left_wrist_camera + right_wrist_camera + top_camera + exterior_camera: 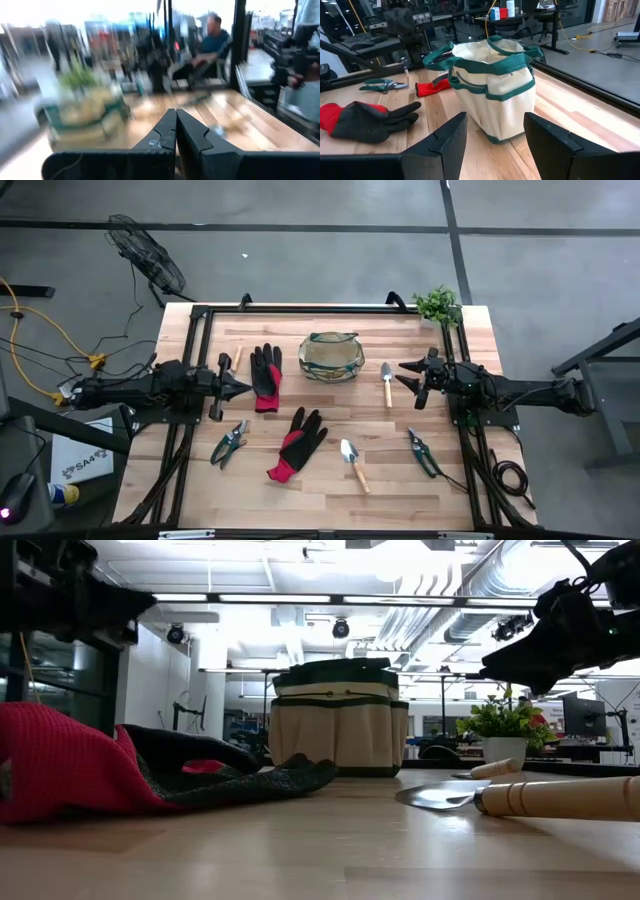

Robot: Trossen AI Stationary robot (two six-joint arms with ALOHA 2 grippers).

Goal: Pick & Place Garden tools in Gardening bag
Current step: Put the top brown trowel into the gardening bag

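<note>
The olive-tan gardening bag (pixel 332 355) with green trim stands upright at the table's far middle; it also shows in the right wrist view (pixel 495 90) and the low view (pixel 340 720). Two black-and-red gloves (pixel 266 375) (pixel 297 443), two trowels (pixel 386 383) (pixel 354 464), two pruners (pixel 229 443) (pixel 423 452) and a small wooden handle (pixel 236 359) lie flat on the table. My left gripper (pixel 246 388) is shut and empty, just left of the far glove. My right gripper (pixel 402 373) is open and empty, just right of the far trowel, facing the bag (pixel 495 135).
A green potted plant (pixel 438 304) stands at the far right corner. Black frame rails (pixel 190 430) run along the table's left and right sides. A person sits in the room beyond the table (pixel 212 37).
</note>
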